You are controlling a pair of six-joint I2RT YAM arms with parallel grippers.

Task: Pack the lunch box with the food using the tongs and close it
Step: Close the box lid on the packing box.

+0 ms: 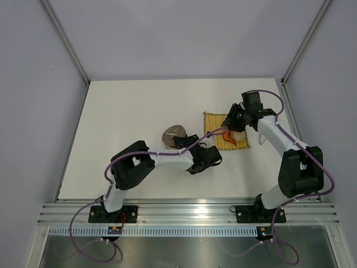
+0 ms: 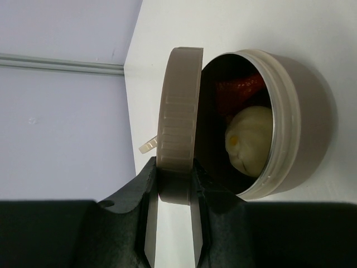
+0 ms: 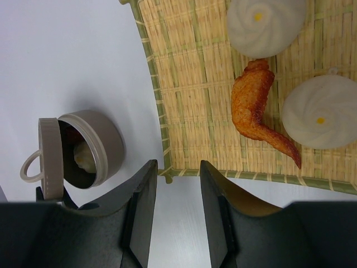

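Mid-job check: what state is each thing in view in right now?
Tin: open, a bun and a red piece inside.
Lid: off, held by its rim at the tin's mouth.
Left gripper: shut on the lid.
Right gripper: jaws open, empty, above the mat's corner.
Mat: lying flat, two buns and a wing on it, unpacked.

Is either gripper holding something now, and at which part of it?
The left gripper holds the lid by its rim, the jaws closed across its thickness. The right gripper holds nothing.
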